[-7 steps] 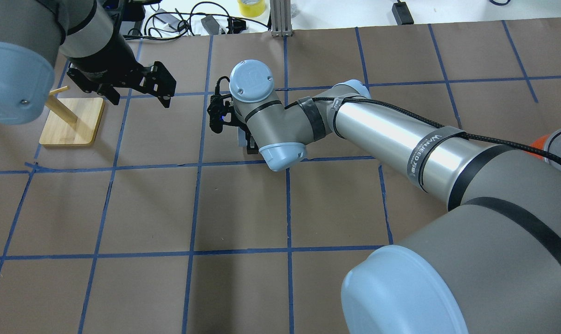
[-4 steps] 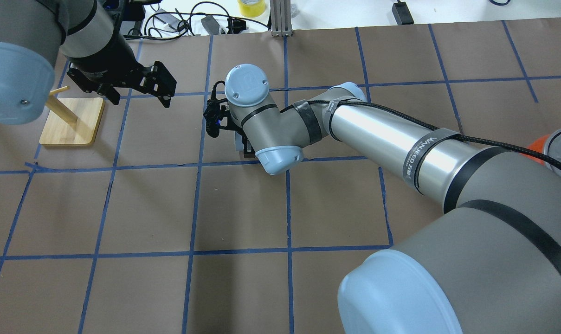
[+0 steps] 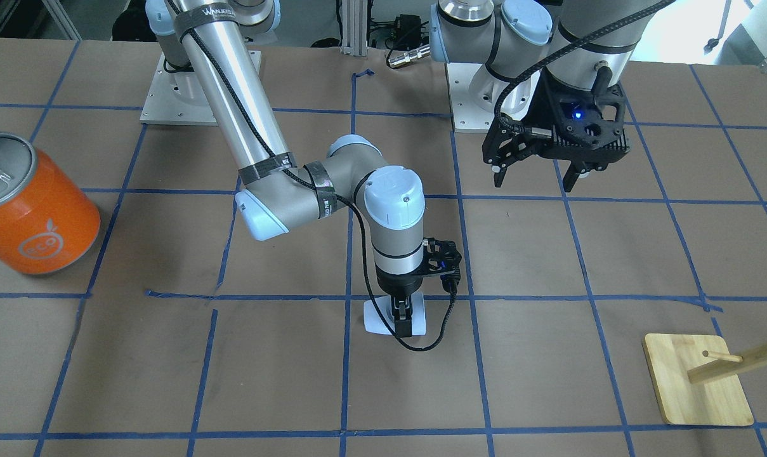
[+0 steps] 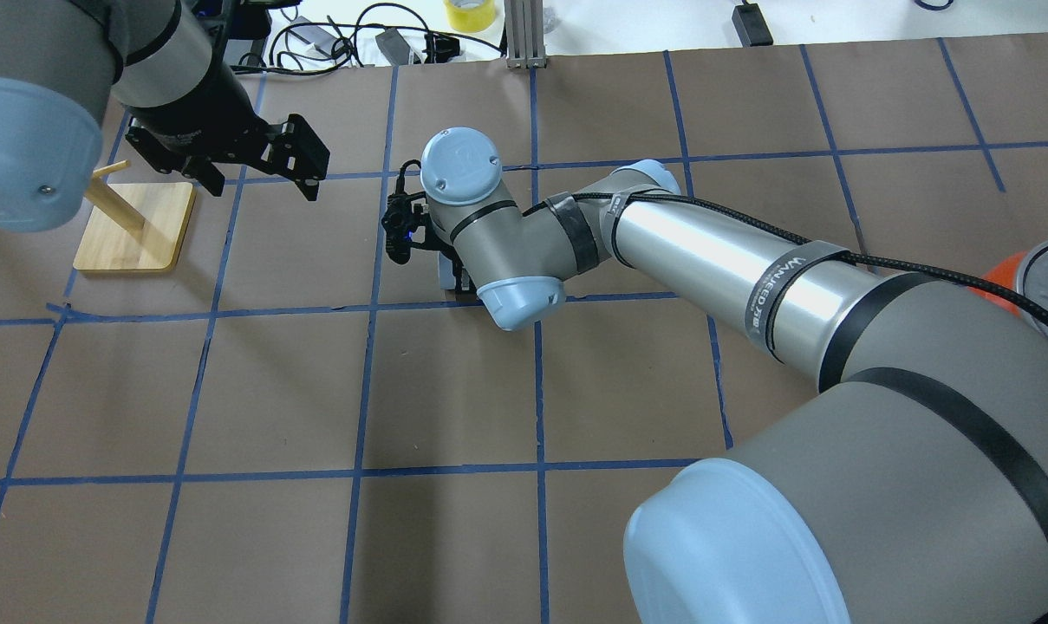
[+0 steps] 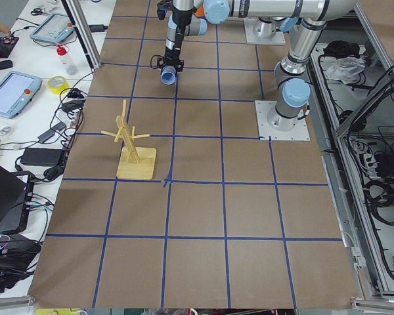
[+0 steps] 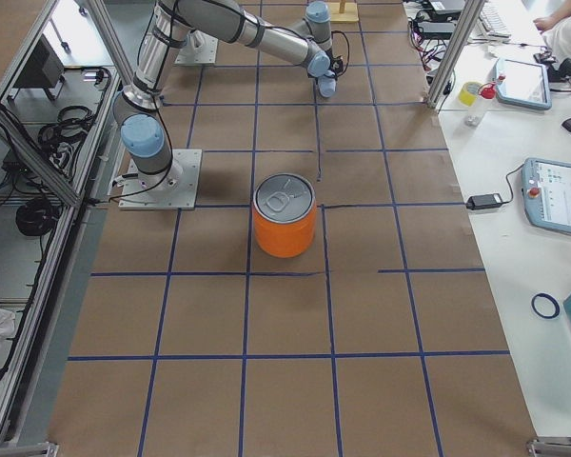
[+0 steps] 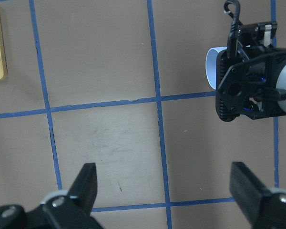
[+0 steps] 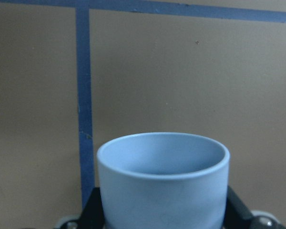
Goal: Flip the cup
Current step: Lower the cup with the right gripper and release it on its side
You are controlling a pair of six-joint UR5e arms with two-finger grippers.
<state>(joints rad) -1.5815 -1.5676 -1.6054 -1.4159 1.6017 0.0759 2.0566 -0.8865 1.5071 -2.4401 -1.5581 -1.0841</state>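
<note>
Looking at the cup, we find it near the middle of the table, just beside a blue tape line, its mouth turned sideways. The right gripper is clamped on it from above. The left gripper hangs well apart, fingers spread.

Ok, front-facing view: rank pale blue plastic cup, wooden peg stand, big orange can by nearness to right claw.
1. Pale blue cup, held in the right claw.
2. Wooden peg stand, robot's left side.
3. Orange can, robot's far right.
</note>
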